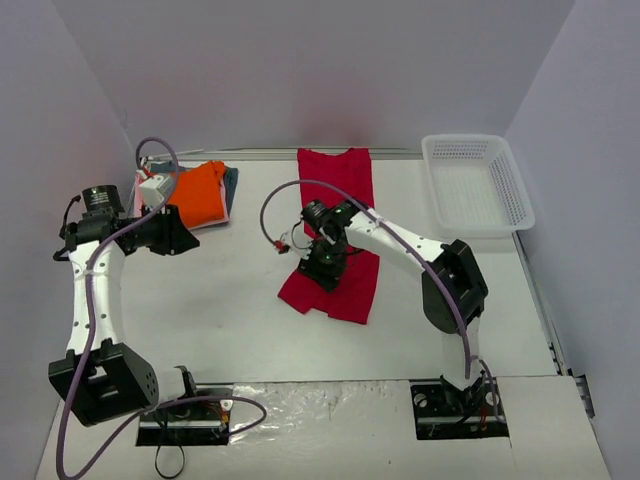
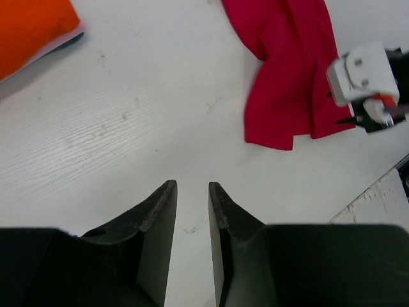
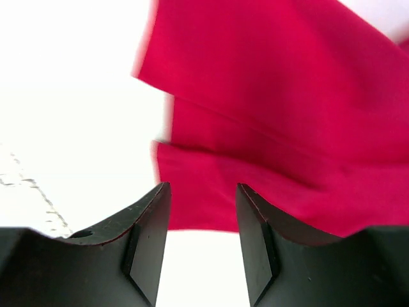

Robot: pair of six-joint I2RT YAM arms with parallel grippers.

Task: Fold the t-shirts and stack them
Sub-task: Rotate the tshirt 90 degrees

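Observation:
A large crimson-red t-shirt (image 1: 345, 180) lies lengthwise in the middle of the table, its near part folded over and rumpled (image 1: 350, 290). My right gripper (image 1: 322, 262) hovers over that near part, open, with nothing between its fingers. In the right wrist view (image 3: 202, 187) the red cloth (image 3: 275, 115) lies just beyond the tips. At the back left is a folded bright orange t-shirt (image 1: 195, 195) on top of a pale pink one (image 1: 216, 221) and a grey-blue one (image 1: 232, 183). My left gripper (image 1: 188, 243) sits beside that stack over bare table (image 2: 192, 185), jaws slightly apart and empty.
A white plastic mesh basket (image 1: 478, 185) stands at the back right corner. Walls close off the table at the back and sides. In the left wrist view the orange shirt (image 2: 32, 29) shows at top left and the red shirt (image 2: 287, 77) with the right arm's wrist (image 2: 361, 70) at top right.

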